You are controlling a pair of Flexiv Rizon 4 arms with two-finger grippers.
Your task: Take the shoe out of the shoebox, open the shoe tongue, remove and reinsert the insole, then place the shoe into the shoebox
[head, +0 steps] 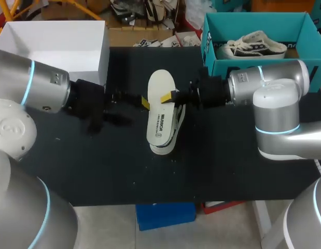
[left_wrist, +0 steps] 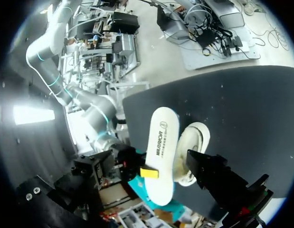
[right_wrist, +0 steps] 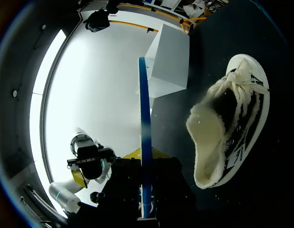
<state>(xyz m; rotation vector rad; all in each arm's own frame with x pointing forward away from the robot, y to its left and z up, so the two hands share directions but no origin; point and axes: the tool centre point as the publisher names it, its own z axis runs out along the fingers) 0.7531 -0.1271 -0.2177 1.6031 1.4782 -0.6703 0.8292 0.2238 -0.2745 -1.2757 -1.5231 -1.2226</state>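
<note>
A cream insole with a printed label hangs flat above the table's middle, my right gripper shut on its right edge. Under it the black-and-white laced shoe lies on the black table. In the right wrist view the insole runs edge-on out from between my fingers, with the shoe and its fleecy opening beside it. My left gripper stands open just left of the insole, holding nothing. The left wrist view has the insole ahead, the shoe behind it, and the right gripper's yellow tip on the insole.
At the back right stands a teal shoebox holding another shoe. A white open box sits at the back left, close behind my left arm. Bare black tabletop stretches toward the front edge.
</note>
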